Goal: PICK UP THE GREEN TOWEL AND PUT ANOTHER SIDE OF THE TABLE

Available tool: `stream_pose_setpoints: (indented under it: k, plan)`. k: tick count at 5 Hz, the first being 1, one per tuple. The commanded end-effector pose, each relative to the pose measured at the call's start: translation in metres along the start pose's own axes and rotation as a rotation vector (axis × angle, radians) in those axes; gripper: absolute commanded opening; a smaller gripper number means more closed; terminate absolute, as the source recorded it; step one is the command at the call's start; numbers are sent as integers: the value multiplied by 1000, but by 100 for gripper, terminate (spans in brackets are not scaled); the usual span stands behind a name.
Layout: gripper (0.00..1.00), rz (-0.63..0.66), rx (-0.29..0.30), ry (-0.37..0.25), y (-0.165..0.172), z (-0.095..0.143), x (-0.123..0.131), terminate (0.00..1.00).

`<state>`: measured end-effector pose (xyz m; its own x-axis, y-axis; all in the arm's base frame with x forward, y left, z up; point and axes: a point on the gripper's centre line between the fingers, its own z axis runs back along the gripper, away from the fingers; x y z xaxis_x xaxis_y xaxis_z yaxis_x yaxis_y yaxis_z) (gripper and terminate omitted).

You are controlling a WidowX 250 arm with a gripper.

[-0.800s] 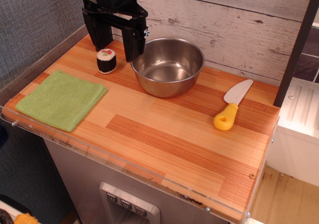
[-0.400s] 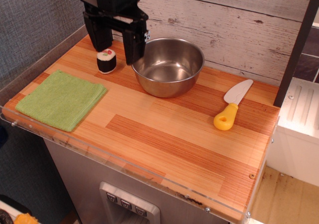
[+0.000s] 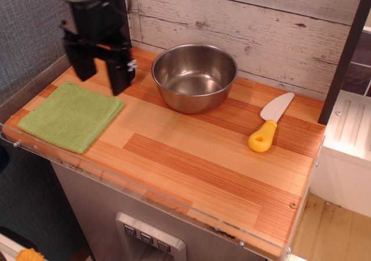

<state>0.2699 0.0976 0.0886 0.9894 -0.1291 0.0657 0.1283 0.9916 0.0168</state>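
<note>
**Claw hangs spread over the far edge of the green towel**

You are looking down at the table (image 3: pixel 191 156) from one front corner: a butcher-block top of orange-brown and pale strips, with a clear plastic rim along its near edge, set on a grey cabinet (image 3: pixel 98 209).

Your claw (image 3: pixel 103 80) is black and comes down from the upper left of the view. Its two fingers (image 3: pixel 120 75) point downward with a clear gap between them, so it is released and grips nothing. You cannot tell from this single view how high the fingertips stand above the wood.

The green towel (image 3: pixel 71 116) lies directly below and in front of the claw, toward the near left corner of the table. It is a light lime-green square, folded and flat, and the claw does not grip it. The fingertips appear just above its far edge.

To the right of the claw, just beside it, sits a steel bowl (image 3: pixel 195 77), upright, with nothing visible inside. Farther right, well apart from the claw, a toy knife (image 3: pixel 270 122) lies flat with its yellow handle toward the front and its pale blade pointing toward the back wall.

Behind the claw and the bowl runs a wall of whitewashed planks (image 3: pixel 261 23).
</note>
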Motion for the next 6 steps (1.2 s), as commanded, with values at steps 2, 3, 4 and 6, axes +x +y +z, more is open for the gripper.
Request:
stream_pose_setpoints:
  k: [2,3,4,6]
  plan:
    - [100,82,61,-67,49,-20,-28,0]
    - [100,114,68,-58,69,-26,-33,0]
    - [100,128,61,-50,82,-35,-34,0]
    - [100,90,46,-60,70,-51,-17,0]
